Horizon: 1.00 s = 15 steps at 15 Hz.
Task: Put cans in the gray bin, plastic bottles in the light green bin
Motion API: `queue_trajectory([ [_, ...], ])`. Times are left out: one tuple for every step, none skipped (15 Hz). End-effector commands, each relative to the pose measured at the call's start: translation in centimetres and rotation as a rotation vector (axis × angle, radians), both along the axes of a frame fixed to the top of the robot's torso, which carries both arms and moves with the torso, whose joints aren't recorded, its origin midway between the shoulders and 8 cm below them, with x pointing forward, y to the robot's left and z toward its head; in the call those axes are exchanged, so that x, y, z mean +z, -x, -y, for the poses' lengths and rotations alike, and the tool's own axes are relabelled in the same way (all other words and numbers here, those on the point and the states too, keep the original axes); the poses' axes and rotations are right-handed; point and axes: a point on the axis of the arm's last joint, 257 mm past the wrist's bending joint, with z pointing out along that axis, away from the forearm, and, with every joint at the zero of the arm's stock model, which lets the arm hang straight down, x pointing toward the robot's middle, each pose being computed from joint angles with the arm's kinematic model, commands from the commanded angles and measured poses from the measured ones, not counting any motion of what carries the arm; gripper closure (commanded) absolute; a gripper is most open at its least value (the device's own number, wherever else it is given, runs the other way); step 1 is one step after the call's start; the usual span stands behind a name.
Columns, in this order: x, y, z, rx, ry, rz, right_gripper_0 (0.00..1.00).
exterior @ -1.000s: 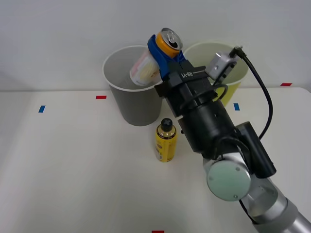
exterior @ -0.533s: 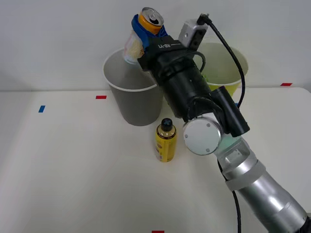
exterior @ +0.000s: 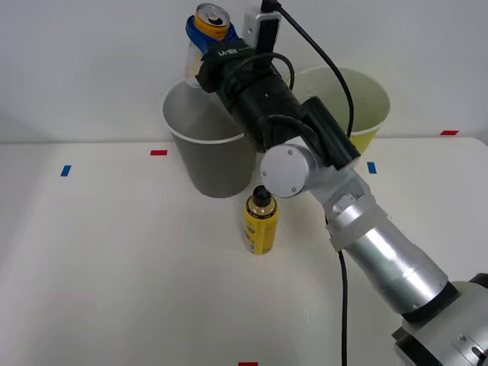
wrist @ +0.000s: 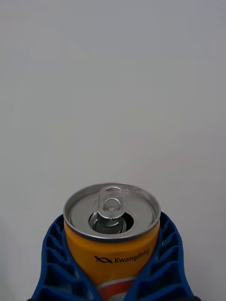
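Jaws of right gripper (exterior: 204,29) clamp the can (exterior: 211,20); above gray bin (exterior: 217,164).

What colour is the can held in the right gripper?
Orange-yellow with a silver pull-tab top; the can shows best in the right wrist view, clamped in the right gripper.

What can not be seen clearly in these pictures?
- Front view: the lower body of the can is covered by the right claw.
- Front view: the arm hides part of the gray bin and of the light green bin.
- Right wrist view: the can's base is cut off by the picture's edge.
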Motion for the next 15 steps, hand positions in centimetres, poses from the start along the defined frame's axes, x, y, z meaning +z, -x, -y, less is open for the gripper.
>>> queue_trajectory([
  [-0.08,-0.28,0.24,-0.015,0.030,0.016,1.00],
  [-0.08,-0.28,0.28,-0.019,0.037,0.021,1.00],
  [-0.08,-0.29,0.32,-0.021,0.041,0.024,1.00],
  [-0.08,-0.29,0.32,-0.019,0.038,0.022,1.00],
  [-0.11,-0.28,0.26,-0.013,0.029,0.014,0.89],
  [-0.07,-0.26,0.23,-0.009,0.021,0.010,0.71],
  [-0.09,-0.30,0.30,-0.006,0.016,0.005,0.58],
  [-0.11,-0.21,0.18,-0.002,0.011,0.004,0.46],
  [-0.10,-0.15,0.09,0.001,0.007,0.002,0.40],
  [-0.09,-0.13,0.04,0.004,0.002,-0.001,0.36],
  [-0.17,-0.13,0.02,0.006,-0.003,-0.006,0.33],
  [-0.05,-0.09,-0.04,0.008,-0.007,-0.005,0.32],
  [0.05,-0.06,-0.01,0.009,-0.014,-0.006,0.32],
  [-0.09,-0.14,0.11,0.007,-0.012,-0.008,0.32],
  [-0.10,-0.14,0.11,0.008,-0.013,-0.009,0.32],
])
